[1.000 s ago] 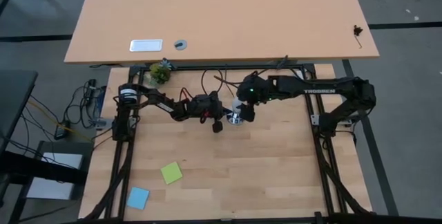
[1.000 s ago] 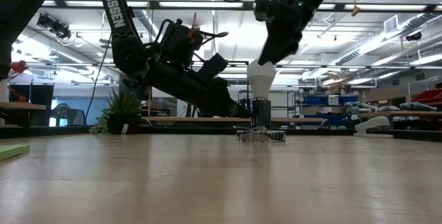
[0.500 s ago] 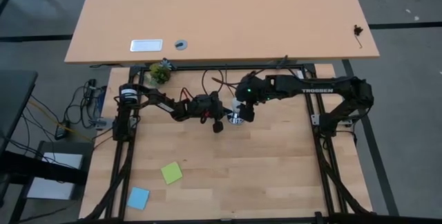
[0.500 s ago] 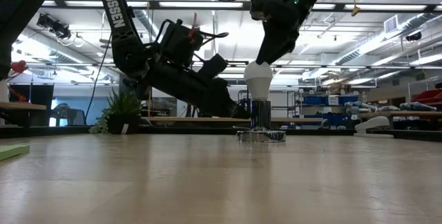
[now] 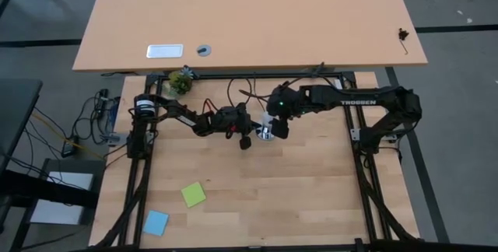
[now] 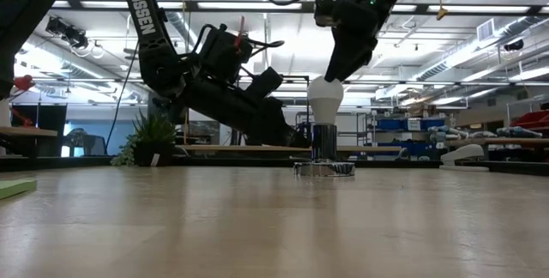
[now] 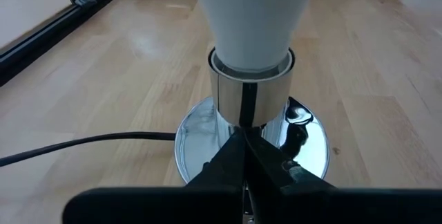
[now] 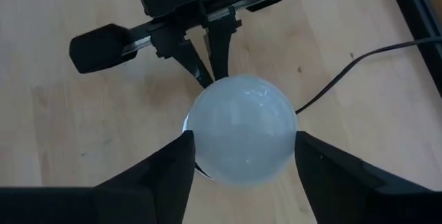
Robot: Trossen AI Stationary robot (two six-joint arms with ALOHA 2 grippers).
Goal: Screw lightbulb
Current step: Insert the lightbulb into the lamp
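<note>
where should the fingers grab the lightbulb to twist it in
Grip the lightbulb on its wide rounded dome, from straight above. It stands upright in the socket, so the dome is the only free part. The right gripper closes on it there; the left gripper pinches the socket.

At frame centre the lightbulb (image 6: 325,100) stands upright in the socket (image 6: 323,160) on the table (image 6: 274,226). The right gripper (image 6: 336,76) grips its top from above. The left gripper (image 6: 292,138) reaches in from the left, its fingers at the socket.
</note>
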